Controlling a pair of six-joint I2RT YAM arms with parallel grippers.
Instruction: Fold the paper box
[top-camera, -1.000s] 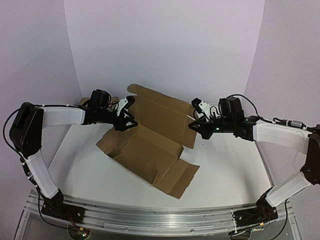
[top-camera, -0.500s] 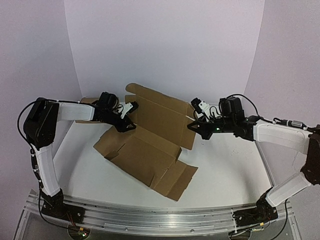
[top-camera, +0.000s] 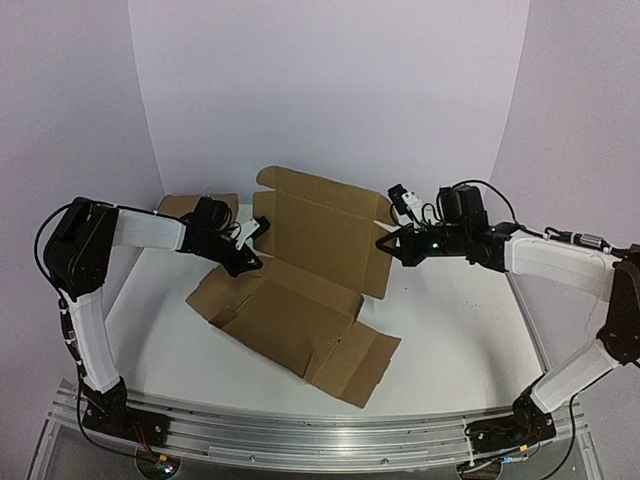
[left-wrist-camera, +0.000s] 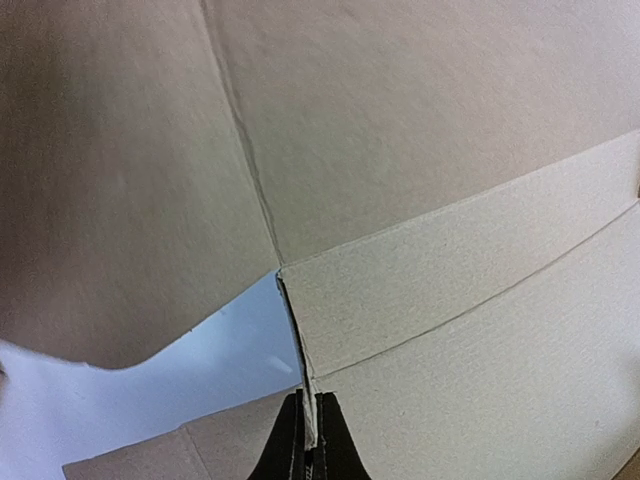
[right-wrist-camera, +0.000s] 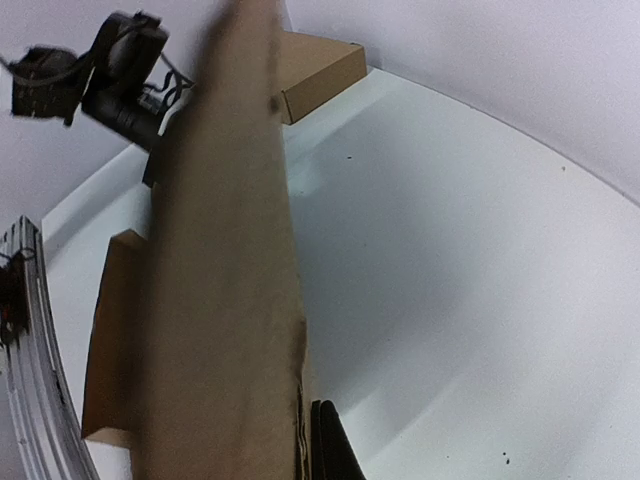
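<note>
The paper box (top-camera: 300, 305) is a brown die-cut sheet. Its front half lies flat on the white table (top-camera: 450, 330) and its back panel stands tilted up. My left gripper (top-camera: 247, 262) is at the sheet's left side, shut on the thin edge of a wall strip (left-wrist-camera: 420, 290); the left wrist view shows the fingertips (left-wrist-camera: 335, 445) pinching that edge. My right gripper (top-camera: 388, 245) is shut on the right edge of the raised panel (right-wrist-camera: 220, 300), which fills the left of the right wrist view with one dark finger (right-wrist-camera: 328, 445) beside it.
A smaller plain cardboard box (top-camera: 185, 205) sits at the back left behind the left arm, and the right wrist view shows it too (right-wrist-camera: 320, 65). Curved white walls close in the back and sides. The metal rail (top-camera: 300, 435) carrying the arm bases runs along the near edge.
My left gripper has come down to the sheet's left edge and shut on it. The right gripper has risen slightly and the back panel stands a little more upright.
</note>
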